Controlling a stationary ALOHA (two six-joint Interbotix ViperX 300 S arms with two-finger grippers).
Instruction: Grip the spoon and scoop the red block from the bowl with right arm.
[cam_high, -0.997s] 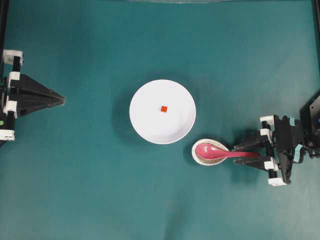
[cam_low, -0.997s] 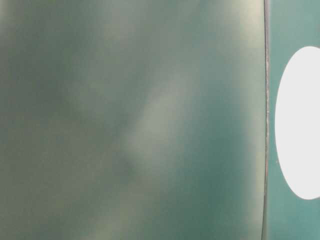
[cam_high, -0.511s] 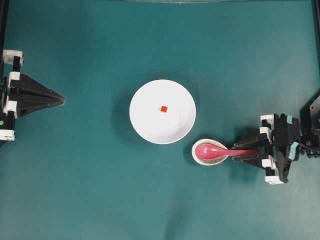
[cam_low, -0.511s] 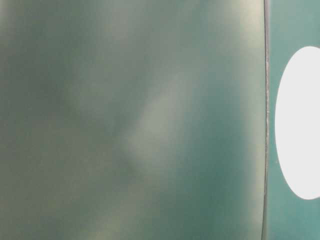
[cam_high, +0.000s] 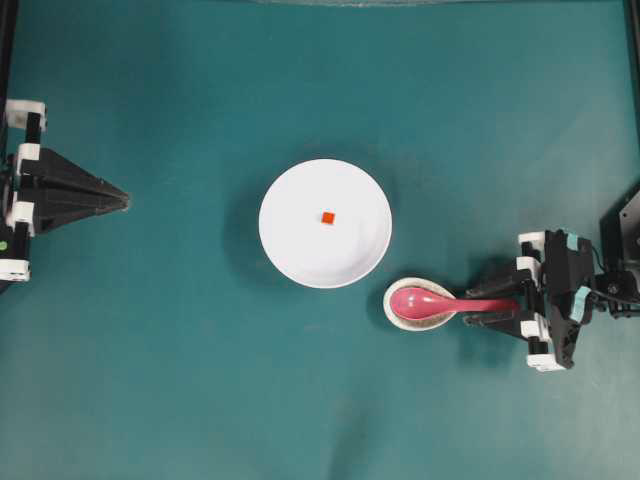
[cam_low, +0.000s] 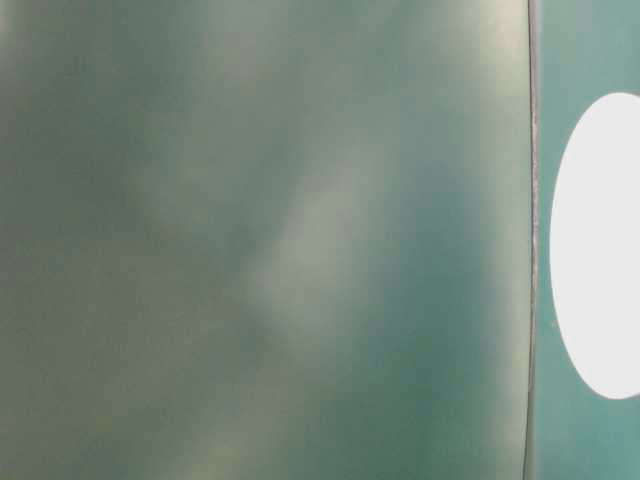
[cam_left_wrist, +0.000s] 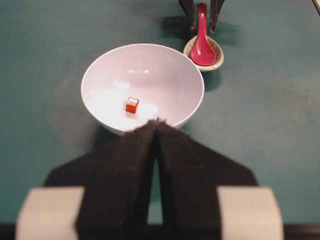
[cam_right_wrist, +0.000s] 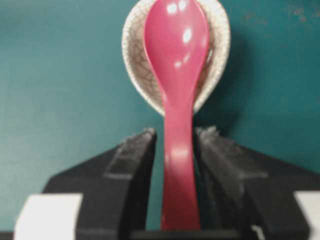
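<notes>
Spoon (cam_right_wrist: 177, 100) handle sits between the right gripper (cam_right_wrist: 175, 150) fingers — spread, small gaps either side — its end cut off.

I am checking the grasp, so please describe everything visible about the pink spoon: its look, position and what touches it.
The spoon is glossy pink-magenta, apparently plastic, with a deep oval scoop and a straight handle. Its scoop lies open side up in the small speckled spoon rest, just beside the white bowl but apart from it. The handle points toward the right gripper, whose fingers stand on either side of it; a narrow gap shows on both sides, so they do not yet seem to clamp it.
</notes>
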